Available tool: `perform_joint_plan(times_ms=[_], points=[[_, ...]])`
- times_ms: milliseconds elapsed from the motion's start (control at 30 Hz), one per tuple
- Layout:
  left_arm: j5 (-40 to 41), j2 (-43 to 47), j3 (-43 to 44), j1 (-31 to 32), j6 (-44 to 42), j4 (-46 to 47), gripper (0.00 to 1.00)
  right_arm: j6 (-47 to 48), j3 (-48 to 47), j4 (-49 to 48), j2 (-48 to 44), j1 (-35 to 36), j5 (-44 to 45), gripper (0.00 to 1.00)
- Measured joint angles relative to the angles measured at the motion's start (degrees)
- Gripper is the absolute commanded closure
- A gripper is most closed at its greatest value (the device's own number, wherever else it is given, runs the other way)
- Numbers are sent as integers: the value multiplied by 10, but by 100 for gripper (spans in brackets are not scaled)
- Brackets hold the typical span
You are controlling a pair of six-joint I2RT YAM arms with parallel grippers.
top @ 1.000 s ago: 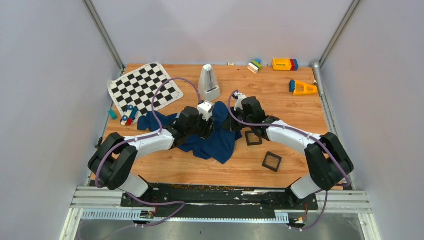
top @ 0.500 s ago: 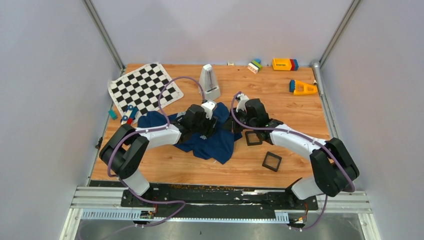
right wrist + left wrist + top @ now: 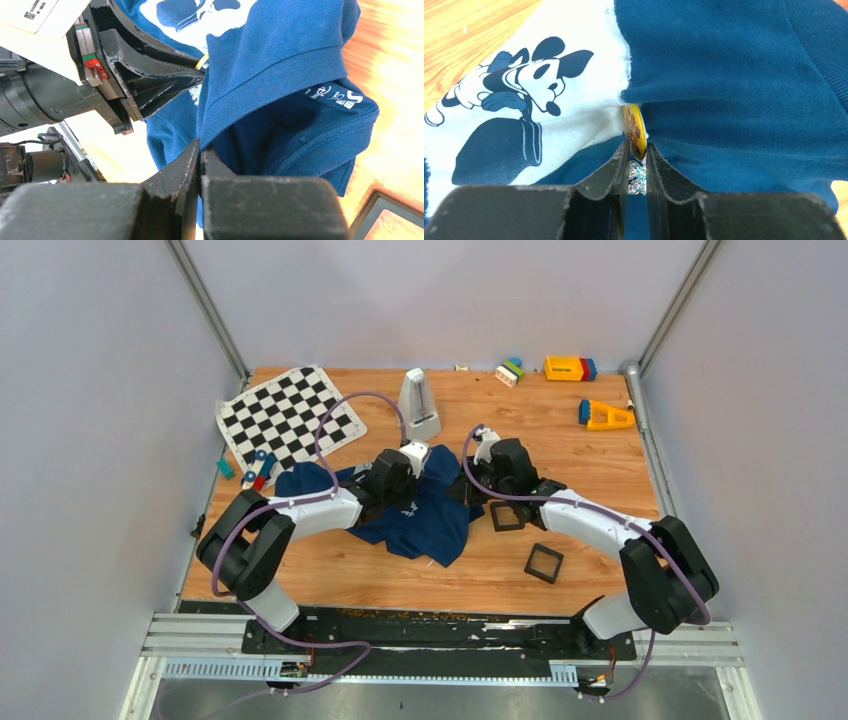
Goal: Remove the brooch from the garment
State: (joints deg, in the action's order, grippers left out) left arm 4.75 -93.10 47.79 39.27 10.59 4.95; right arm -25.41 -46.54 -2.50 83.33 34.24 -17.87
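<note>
Edged toward 12 o'clock over the last second, left gripper [image 3: 636,150] pinches the tiny round gold-brown brooch [image 3: 634,131], pinned to the navy blue soft-cloth T-shirt [image 3: 724,75]. Right gripper [image 3: 200,147], at 3 o'clock, clamps its ribbed edge [image 3: 270,92]. A skewed pull could slip off the thin rim.

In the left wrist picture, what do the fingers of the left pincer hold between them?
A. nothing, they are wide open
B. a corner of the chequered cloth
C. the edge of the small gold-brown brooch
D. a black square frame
C: the left pincer is closed on the lower edge of the brooch, which stands edge-on against the navy garment.
</note>
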Motion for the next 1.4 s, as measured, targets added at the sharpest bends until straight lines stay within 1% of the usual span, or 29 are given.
perform_joint_plan(times_ms=[67,167,200,267,367,533,700,833,900,933,967,1033,1067,1100,1133,1200,1300,1333,1400], points=[[5,3,0,0,0,-5,77,0,0,1,0,0,3,100],[15,12,0,0,0,-13,83,0,0,1,0,0,9,100],[18,16,0,0,0,-15,87,0,0,1,0,0,10,100],[24,27,0,0,1,-18,91,0,0,1,0,0,13,100],[29,32,0,0,2,-20,93,0,0,1,1,0,13,100],[31,35,0,0,2,-28,100,-1,-4,8,7,0,23,100],[10,51,-2,-3,4,-35,100,-11,-36,49,39,-4,63,98],[-56,71,-9,-21,12,-28,100,-24,-54,72,78,-20,73,96],[-98,74,-12,-34,17,-21,100,-30,-54,85,89,-29,73,90],[-114,74,-13,-38,19,-19,100,-31,-54,90,90,-32,72,85],[-132,74,-14,-42,20,-19,100,-33,-54,91,90,-34,71,77],[-155,74,-16,-49,21,-17,100,-34,-51,85,87,-38,68,56],[-167,74,-16,-50,22,-17,100,-35,-48,81,84,-39,66,47],[-178,74,-16,-50,22,-17,100,-31,-40,73,77,-39,61,40],[-187,74,-16,-50,22,-17,100,-32,-35,68,71,-38,56,36],[-205,70,-16,-49,21,-16,100,-26,-15,46,53,-38,39,34],[-219,39,-6,-49,21,-14,99,-20,3,22,37,-38,19,37],[-221,23,-1,-49,21,-14,98,-19,3,16,37,-38,16,37],[-221,-2,6,-49,21,-14,92,-19,3,10,38,-38,10,36]])
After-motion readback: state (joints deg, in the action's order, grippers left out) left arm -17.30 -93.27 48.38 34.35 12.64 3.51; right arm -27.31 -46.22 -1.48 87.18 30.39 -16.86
